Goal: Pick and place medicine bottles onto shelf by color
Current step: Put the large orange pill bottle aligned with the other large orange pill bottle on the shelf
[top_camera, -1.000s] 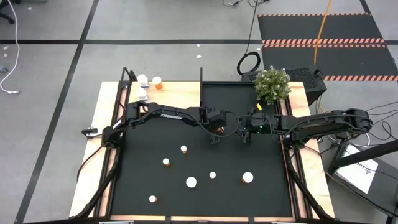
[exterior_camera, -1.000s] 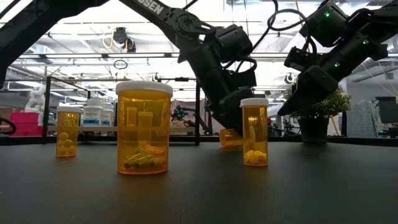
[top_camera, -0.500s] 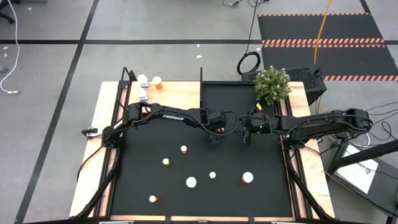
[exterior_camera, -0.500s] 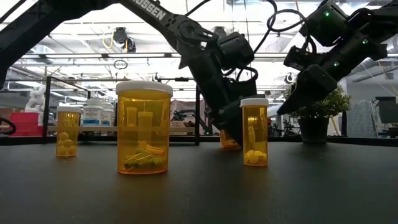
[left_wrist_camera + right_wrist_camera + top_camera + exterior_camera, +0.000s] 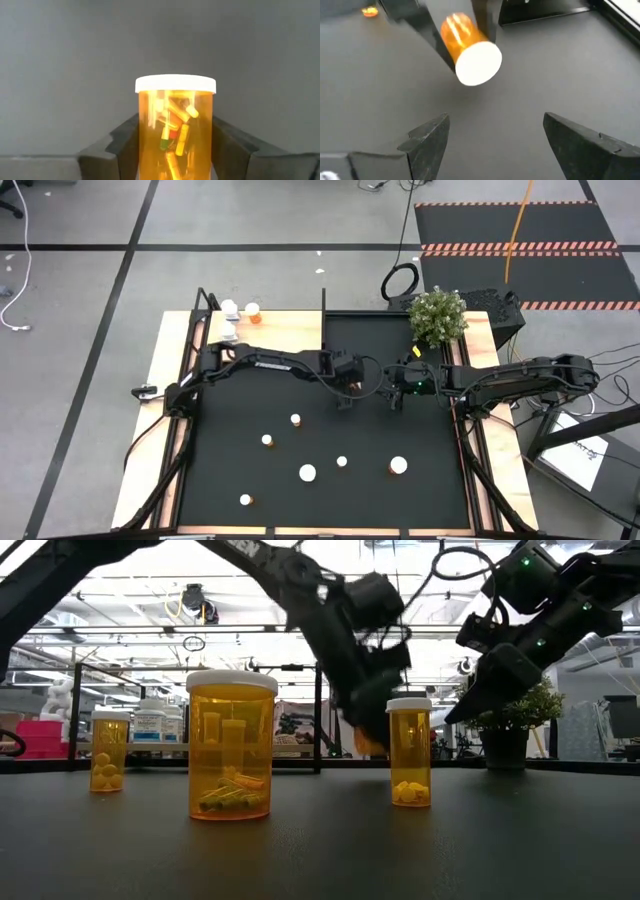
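My left gripper (image 5: 346, 387) is over the middle of the black mat (image 5: 300, 510), shut on an orange medicine bottle (image 5: 175, 125) with a white cap and mixed pills inside. My right gripper (image 5: 393, 398) hangs open just to its right, with the bottle's cap (image 5: 479, 62) facing it. Several more white-capped orange bottles stand upright on the mat, among them a wide one (image 5: 231, 745) and a slim one (image 5: 410, 752). The light-wood shelf (image 5: 285, 332) at the far left carries two white bottles (image 5: 229, 308) and an orange one (image 5: 253, 312). My left gripper pinches the bottle's orange body (image 5: 146, 135) between its two fingers (image 5: 125, 142), one on each side, below the cap. The fingers slant down from the table's left and lie along the bottle. The bottle is tilted, cap end away from the wrist, and lifted clear of the mat.
A potted plant (image 5: 437, 316) stands at the mat's far right corner. Black posts (image 5: 323, 305) rise at the shelf's edges. The loose bottles (image 5: 307, 473) stand in the mat's near half; the strip between them and the arms is bare.
My left gripper has dipped toward the mat around the orange bottle and then come up again. The bottle, low by the mat a second ago, now hangs higher in the fingers, clear of the mat.
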Robot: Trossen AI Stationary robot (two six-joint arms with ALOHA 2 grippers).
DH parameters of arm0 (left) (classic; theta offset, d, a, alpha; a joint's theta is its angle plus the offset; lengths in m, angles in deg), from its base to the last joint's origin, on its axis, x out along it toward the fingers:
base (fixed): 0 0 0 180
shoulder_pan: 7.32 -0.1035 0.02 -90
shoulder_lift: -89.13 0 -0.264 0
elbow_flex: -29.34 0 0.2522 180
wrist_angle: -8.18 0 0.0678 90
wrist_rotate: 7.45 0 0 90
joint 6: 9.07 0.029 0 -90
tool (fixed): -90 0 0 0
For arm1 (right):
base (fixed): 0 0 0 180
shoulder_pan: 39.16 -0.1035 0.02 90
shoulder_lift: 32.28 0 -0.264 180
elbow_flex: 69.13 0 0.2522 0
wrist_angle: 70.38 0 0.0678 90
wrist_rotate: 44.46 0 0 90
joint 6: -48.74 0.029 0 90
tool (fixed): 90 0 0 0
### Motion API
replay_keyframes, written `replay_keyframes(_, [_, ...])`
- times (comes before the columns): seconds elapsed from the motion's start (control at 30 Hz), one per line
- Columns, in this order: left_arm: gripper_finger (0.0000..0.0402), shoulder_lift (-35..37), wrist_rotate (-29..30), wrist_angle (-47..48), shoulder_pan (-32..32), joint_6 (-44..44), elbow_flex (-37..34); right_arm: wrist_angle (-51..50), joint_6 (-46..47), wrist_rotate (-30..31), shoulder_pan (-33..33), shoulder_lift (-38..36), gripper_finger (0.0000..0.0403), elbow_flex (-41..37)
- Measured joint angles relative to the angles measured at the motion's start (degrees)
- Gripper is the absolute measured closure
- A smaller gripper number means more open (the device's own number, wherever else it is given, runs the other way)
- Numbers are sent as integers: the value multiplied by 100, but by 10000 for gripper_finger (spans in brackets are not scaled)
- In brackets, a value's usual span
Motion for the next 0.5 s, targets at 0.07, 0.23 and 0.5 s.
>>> replay_keyframes(0.07, [198,243,0,82,2,78,0,67,-1,0,-2,0,87,0])
replay_keyframes(0.23, [205,976,-2,277,9,297,2,484,37,-97,0,0,87,0])
replay_keyframes(0.5, [211,1960,-7,682,4,201,-502,1612,36,-655,-100,2,87,-143])
